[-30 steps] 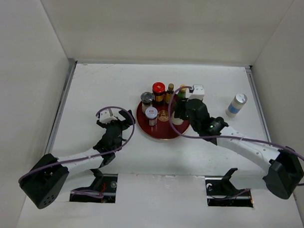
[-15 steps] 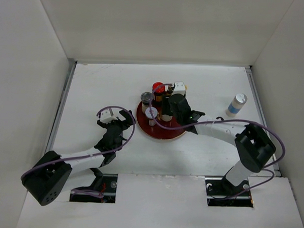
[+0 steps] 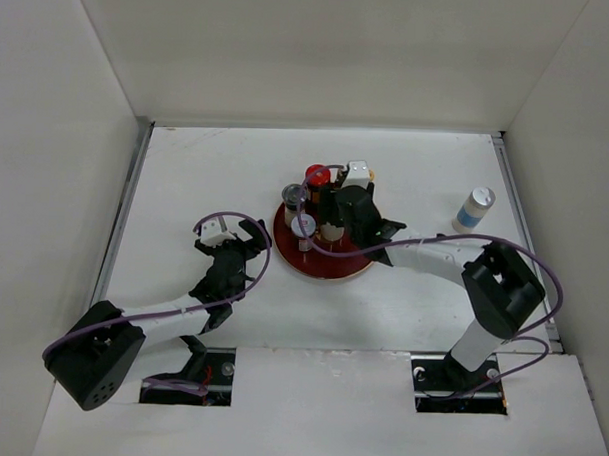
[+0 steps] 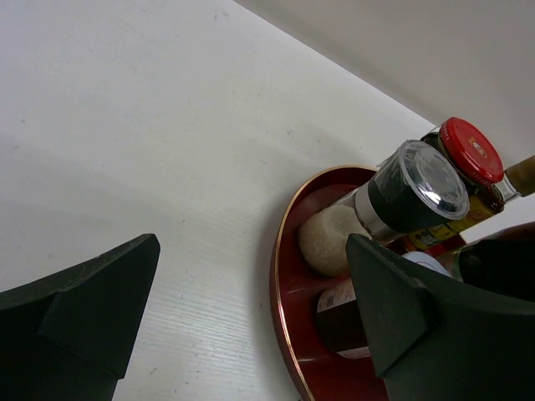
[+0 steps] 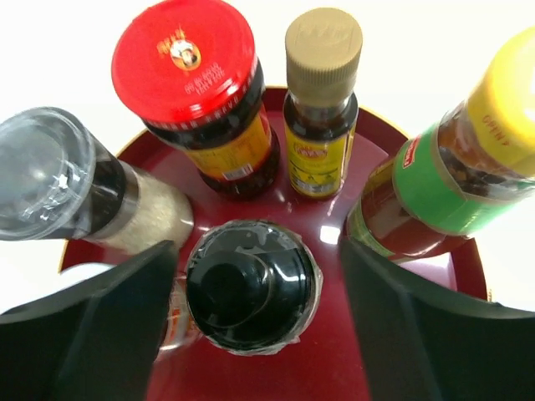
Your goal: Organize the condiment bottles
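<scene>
Several condiment bottles stand on a red round tray [image 3: 328, 267]. The right wrist view shows a red-capped jar [image 5: 185, 52], a tan-capped dark sauce bottle [image 5: 323, 50], a yellow-capped green-banded jar [image 5: 468, 167], a clear-lidded spice grinder [image 5: 50, 171] and a black-capped bottle [image 5: 251, 284]. My right gripper [image 5: 259, 292] is open above the tray, its fingers on either side of the black-capped bottle, with a gap on the right. A white blue-banded shaker [image 3: 474, 209] stands alone at the far right. My left gripper [image 3: 234, 248] is open and empty above the table, left of the tray.
The left wrist view shows the tray rim [image 4: 280, 309], the grinder [image 4: 418, 188] and the red-capped jar [image 4: 471, 150] just right of the left fingers. White walls enclose the table on three sides. The right arm's cable loops over the tray.
The right gripper has moved left from the tray's right side to above its middle, over the black-capped bottle. The left arm has not moved.
</scene>
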Controlling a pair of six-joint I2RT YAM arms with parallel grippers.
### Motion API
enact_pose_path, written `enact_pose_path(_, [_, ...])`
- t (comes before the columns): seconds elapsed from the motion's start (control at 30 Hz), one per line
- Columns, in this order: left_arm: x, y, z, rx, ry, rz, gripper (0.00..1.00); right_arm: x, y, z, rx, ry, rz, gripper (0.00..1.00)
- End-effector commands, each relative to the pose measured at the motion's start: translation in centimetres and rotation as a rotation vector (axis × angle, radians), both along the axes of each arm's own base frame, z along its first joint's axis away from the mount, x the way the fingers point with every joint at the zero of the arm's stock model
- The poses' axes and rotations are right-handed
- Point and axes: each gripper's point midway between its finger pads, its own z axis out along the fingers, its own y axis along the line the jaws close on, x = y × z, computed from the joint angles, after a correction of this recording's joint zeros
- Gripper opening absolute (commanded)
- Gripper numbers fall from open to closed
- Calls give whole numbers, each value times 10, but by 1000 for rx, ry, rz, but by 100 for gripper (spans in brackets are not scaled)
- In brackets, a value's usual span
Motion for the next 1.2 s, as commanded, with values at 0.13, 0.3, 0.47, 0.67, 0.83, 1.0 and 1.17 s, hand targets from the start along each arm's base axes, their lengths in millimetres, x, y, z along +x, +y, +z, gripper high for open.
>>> enact_pose_path(0.13, [2,-3,18,-55,-59,-6,97,-5,-9,106,171,-193,-19,96])
enact_pose_path(0.3, [1,-5,18,-53,-60,-11,97,-35,-39,124,218,-221,-41,99])
enact_pose_path(0.47, [2,-8,17,-51,-55,-19,97,-53,-124,116,219,-256,-250,94])
enact_pose_path(0.67, [2,-11,17,-56,-55,-34,97,-83,-250,89,140,-230,-649,100])
enact_pose_path(0.83, [0,-14,22,-64,-65,-45,96,-86,-263,52,71,-103,-701,100])
enact_pose_path(1.0, [1,-14,17,-57,-54,-43,96,-79,-254,19,69,-22,-665,97])
enact_pose_path(1.17, [1,-13,19,-62,-60,-41,96,-74,-260,5,70,12,-677,94])
